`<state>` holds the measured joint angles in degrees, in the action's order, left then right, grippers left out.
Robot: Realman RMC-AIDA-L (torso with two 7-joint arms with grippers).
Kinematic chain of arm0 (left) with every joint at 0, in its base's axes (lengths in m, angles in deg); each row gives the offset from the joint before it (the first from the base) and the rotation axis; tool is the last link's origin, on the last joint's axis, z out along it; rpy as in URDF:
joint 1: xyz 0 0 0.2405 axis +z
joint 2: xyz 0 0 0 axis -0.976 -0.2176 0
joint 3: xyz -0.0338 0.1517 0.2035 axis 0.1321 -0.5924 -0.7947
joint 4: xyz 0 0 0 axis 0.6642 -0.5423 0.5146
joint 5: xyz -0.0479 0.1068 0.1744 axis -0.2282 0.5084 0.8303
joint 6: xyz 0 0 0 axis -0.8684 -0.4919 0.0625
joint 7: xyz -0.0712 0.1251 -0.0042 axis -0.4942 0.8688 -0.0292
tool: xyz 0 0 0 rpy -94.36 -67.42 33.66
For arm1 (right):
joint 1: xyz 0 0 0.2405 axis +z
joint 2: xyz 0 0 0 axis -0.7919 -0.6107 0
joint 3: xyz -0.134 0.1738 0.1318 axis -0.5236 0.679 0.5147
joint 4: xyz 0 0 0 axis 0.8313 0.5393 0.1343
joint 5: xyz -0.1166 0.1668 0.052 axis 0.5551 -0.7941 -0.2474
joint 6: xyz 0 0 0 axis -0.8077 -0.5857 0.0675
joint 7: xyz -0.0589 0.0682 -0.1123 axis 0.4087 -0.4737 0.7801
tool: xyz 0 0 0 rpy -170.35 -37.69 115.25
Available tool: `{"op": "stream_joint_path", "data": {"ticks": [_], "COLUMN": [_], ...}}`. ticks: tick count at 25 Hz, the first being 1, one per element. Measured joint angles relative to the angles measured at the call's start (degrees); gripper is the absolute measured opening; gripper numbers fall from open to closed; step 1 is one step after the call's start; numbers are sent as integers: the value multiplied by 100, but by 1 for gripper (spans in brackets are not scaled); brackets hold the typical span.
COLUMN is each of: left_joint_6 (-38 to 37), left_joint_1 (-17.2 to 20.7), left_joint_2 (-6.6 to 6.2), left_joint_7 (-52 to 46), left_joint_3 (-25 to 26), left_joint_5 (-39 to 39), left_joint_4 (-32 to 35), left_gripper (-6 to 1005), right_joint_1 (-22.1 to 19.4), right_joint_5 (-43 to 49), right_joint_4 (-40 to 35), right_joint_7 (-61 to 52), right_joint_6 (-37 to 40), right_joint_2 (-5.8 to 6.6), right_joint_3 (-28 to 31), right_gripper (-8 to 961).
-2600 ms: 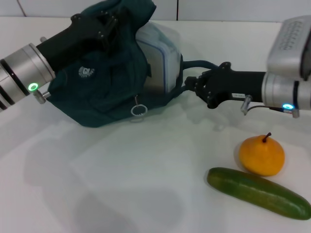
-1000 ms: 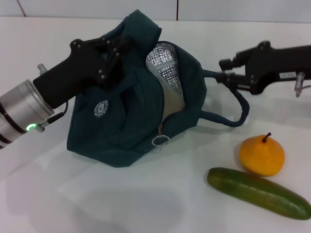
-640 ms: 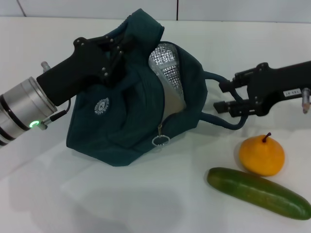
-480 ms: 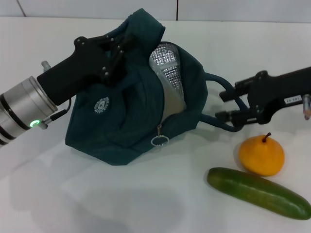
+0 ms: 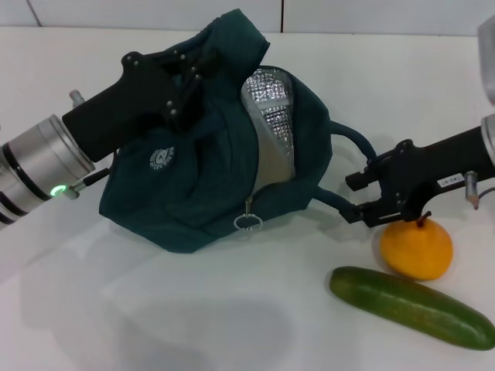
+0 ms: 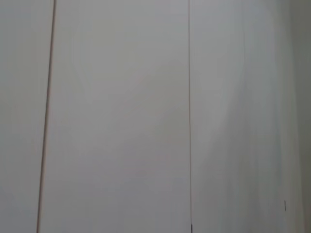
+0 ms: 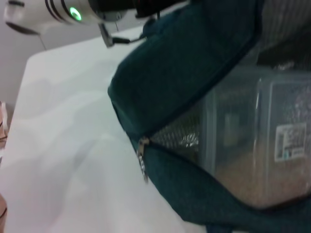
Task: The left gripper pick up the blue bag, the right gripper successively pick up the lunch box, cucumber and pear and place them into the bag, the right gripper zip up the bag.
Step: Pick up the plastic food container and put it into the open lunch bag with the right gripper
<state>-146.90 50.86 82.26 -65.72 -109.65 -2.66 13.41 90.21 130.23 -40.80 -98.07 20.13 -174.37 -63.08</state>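
Lunch box step done: clear plastic lunch box [image 7: 257,145] sits inside dark teal fabric bag [image 5: 201,185], held up, clamped, by your left gripper [image 5: 182,81]. Right gripper [image 5: 362,197], fingers spread and empty, hovers just above-left of orange pear [image 5: 416,247]; long green cucumber [image 5: 410,307] lies below it. Cucumber next: you'd drop lower.

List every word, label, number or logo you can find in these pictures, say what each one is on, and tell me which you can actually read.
Round white logo on the blue bag: too small to read.
White sticker on the right gripper: print too small to read.
Coloured label on the lunch box inside the bag: blurred, not readable.
No text at all in the left wrist view.
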Motion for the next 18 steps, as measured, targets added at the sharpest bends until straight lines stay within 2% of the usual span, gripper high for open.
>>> {"op": "stream_joint_path", "data": {"ticks": [3, 6, 16, 18], "left_joint_6": [-2, -2, 3, -9], "left_joint_1": [-23, -30, -33, -33], "left_joint_2": [-1, -1, 5, 7], "left_joint_7": [7, 31, 22, 32], "left_joint_3": [0, 0, 0, 0], "left_joint_5": [7, 9, 10, 9], "left_joint_4": [-2, -2, -1, -4], "left_gripper": [127, 128, 129, 130], "right_joint_1": [165, 246, 257, 233], "right_joint_5": [42, 46, -4, -45], "right_joint_4": [281, 456, 513, 525], "right_joint_7": [26, 45, 242, 262], "right_joint_6": [-123, -285, -579, -704], "right_joint_2": [-5, -6, -45, -48], "right_joint_3": [-48, -124, -306, -306], "right_gripper": [527, 486, 419, 380]}}
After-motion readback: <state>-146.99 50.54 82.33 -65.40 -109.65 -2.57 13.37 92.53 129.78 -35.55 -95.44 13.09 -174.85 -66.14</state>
